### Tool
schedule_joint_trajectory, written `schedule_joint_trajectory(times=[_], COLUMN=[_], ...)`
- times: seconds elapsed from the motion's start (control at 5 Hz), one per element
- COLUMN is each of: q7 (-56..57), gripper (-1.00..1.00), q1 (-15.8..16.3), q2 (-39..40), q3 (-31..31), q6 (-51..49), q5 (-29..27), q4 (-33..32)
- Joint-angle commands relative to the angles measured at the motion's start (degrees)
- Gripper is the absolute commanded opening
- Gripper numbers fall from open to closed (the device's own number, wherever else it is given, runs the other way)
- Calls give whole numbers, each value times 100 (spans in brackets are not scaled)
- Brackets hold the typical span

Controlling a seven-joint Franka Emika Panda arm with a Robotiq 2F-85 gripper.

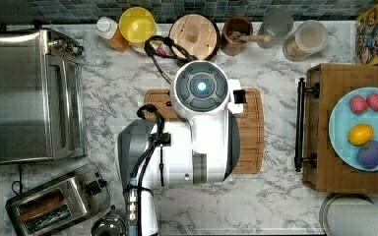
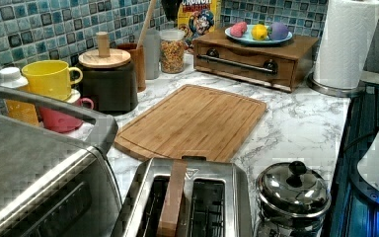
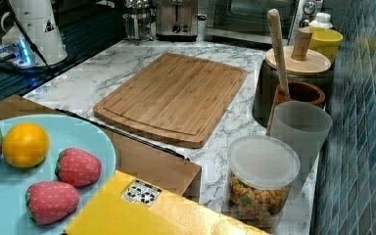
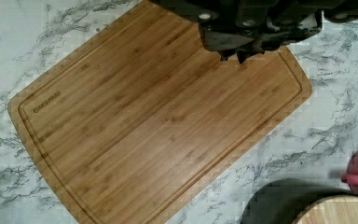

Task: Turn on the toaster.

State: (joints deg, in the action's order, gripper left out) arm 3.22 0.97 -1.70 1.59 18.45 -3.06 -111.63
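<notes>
The toaster (image 1: 56, 204) is a small brushed-steel one at the top view's lower left, with its black lever (image 1: 96, 187) on the end facing the arm. In the left view, the toaster (image 2: 187, 202) has a brown slice (image 2: 172, 197) standing in one slot. It stands far back in the right view, toaster (image 3: 176, 18). My gripper (image 4: 233, 58) hangs shut and empty above one end of the bamboo cutting board (image 4: 158, 121), well away from the toaster. The white arm (image 1: 202, 137) covers the board in the top view.
A large steel toaster oven (image 1: 29, 96) stands beside the toaster. A lidded steel pot (image 2: 292, 190) sits close to the toaster's lever end. Mugs, a canister and jars line the tiled back wall. A wooden box (image 1: 325, 167) carries a plate of fruit (image 1: 339, 123), near a paper towel roll (image 2: 348, 42).
</notes>
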Motion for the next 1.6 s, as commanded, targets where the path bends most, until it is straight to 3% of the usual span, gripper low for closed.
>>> schedule_joint_trajectory(times=[0.2,0.6,1.0,1.2,1.6], q7=[1794,2705,3911,4253,4539], gripper=[-100,-100,-100,-100,-100], q1=[620,914,1269,1274,1728], q2=[-1379,-1779,-1351,-1356,-1494], q3=[460,703,754,911,1161], q6=[895,1307,971,964,999], q5=[-846,-1165,-1303,-1450,-1850], q4=[-1718,-2406,-2396,-2470,-2530])
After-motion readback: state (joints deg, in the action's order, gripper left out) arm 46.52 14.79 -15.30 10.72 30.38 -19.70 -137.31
